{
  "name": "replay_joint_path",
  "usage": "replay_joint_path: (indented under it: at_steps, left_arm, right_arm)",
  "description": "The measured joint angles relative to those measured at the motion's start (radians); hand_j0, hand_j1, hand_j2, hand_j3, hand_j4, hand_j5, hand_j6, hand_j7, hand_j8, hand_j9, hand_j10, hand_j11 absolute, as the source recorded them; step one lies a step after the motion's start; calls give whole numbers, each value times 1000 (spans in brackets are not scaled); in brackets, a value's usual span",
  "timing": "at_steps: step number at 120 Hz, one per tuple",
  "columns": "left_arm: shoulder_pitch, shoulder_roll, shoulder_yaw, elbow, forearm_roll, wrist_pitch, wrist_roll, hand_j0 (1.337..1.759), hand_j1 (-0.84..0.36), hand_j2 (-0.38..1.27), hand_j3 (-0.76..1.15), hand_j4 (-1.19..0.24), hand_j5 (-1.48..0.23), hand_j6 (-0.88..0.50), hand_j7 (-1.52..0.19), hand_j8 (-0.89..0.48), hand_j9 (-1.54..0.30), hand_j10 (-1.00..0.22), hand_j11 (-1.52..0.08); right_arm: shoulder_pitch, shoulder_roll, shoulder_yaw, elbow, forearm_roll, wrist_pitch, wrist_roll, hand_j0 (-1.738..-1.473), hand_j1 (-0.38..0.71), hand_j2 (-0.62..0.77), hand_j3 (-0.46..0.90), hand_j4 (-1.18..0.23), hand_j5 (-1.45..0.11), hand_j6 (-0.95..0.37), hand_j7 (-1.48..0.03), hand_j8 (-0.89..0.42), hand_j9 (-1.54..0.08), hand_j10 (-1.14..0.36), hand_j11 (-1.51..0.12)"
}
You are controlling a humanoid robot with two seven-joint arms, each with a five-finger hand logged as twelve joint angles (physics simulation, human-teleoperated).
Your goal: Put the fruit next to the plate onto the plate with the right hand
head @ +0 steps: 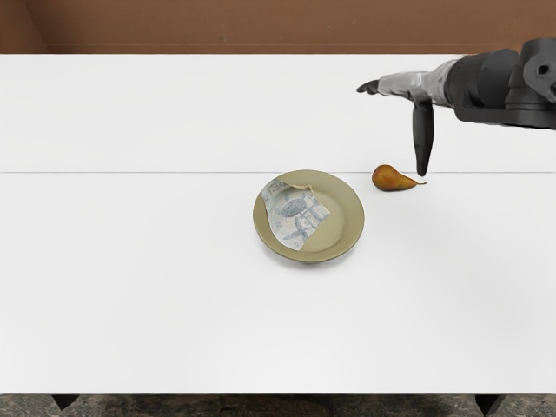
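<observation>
We see one pear [393, 179], small and teardrop-shaped, its skin a smooth brown-orange that darkens toward the narrow end. It lies on its side on the table [174, 304], its thin stem pointing right. It rests just beside the plate [343, 217], off its right rim and apart from it, so the fruit is not on the plate.

We count one plate: round and shallow, with a dull olive-tan glaze and a slightly raised rim. An irregular patch of white and blue-grey print [295, 217] covers its left part, with a ragged edge like torn paper.

One arm shows, entering from the right edge in dark, blocky casings. The right hand [408, 91] has a pale grey metallic palm and black fingers [423, 139]. It hovers above and slightly right of the pear, open and holding nothing: most fingers reach out to the left, and one long finger hangs straight down, its tip close over the stem end. We cannot tell whether that tip touches the pear.

The tabletop is matte white and smooth, crossed by one thin seam [130, 172] running left to right behind the plate. Beyond the far edge stands a plain brown wall [261, 22]; below the near edge we glimpse a dark mottled floor [261, 407].
</observation>
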Motion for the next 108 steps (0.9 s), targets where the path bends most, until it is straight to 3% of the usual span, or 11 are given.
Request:
replay_joint_path:
  at_steps: [33, 54, 75, 108]
  left_arm:
    - [0, 0, 0, 0, 0, 0, 0, 1658, 330, 3, 0, -16, -21, -16, -21, -16, -21, -16, -21]
    - [0, 0, 0, 0, 0, 0, 0, 1658, 330, 3, 0, -16, -21, -16, -21, -16, -21, -16, -21]
    - [0, 0, 0, 0, 0, 0, 0, 1658, 330, 3, 0, -16, -21, -16, -21, -16, -21, -16, -21]
    - [0, 0, 0, 0, 0, 0, 0, 1658, 330, 3, 0, -16, -21, -16, -21, -16, -21, -16, -21]
  right_arm:
    - [-95, 90, 0, -83, -99, -85, -1, -1658, -349, 1, 0, -3, 0, -5, 0, -3, 0, -2, 0]
    - [-150, 177, -2, -193, -159, -122, -1, -1658, -349, 1, 0, -3, 0, -5, 0, -3, 0, -2, 0]
    - [-177, 255, -39, -265, -209, -207, -1, -1658, -334, -2, 0, -16, -18, -18, -17, -17, -18, -15, -17]
    - [-192, 283, -95, -331, -240, -291, -1, -1658, -243, -16, 0, -93, -117, -94, -116, -93, -117, -92, -117]
